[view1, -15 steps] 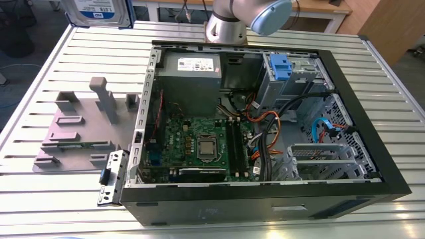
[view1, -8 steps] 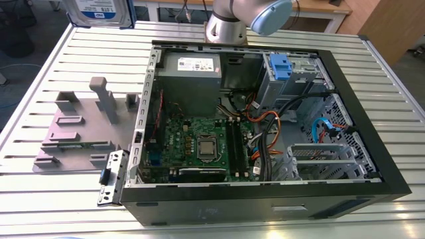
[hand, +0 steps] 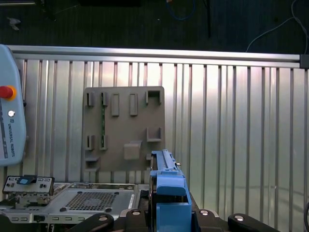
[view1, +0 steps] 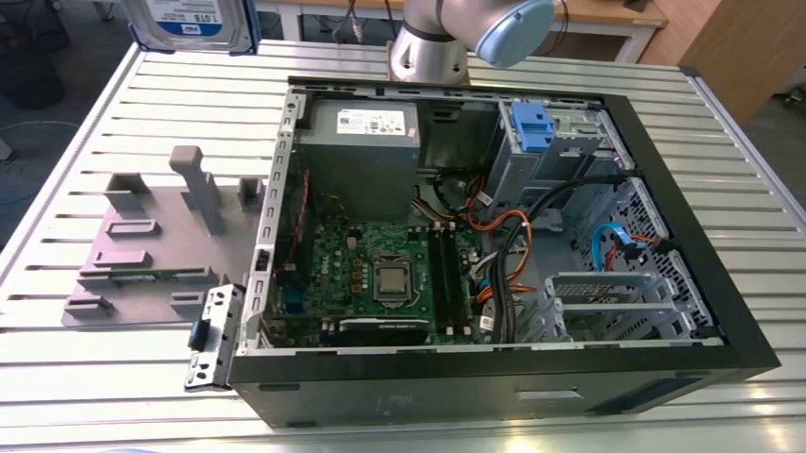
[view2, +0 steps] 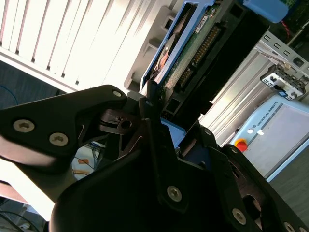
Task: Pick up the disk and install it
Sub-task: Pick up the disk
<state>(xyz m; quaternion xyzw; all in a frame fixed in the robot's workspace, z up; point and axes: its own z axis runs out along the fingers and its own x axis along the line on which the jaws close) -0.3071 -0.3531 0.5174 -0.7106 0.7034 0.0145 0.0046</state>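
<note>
Broadly, the ribbed silver metal tabletop (view1: 756, 189) spans the exterior view. The open black desktop computer case (view1: 504, 377) takes up the centre and right of that frame, its green motherboard and cables exposed. At the left of the frame lies the flat grey slotted fixture plate (view1: 139, 255).

The flat rectangular silver, blue-railed, blue-and-white-labelled disk (view1: 189, 24) hangs at the upper left corner of the frame. It is lifted clear of the tabletop and well apart from the case. In the second wrist view the black end effector (view2: 153, 104) is clamped onto the disk's edge, grasping it at the blue rail.

The step in hand reads as the carry toward the case. Doing it well likely calls for a firm, square hold on the rails. The disk's long edge should line up with the grey metal drive cage (view1: 573, 142) at the lower right of the case — with enough height to pass the case's rim and loose cables without a snag.
</note>
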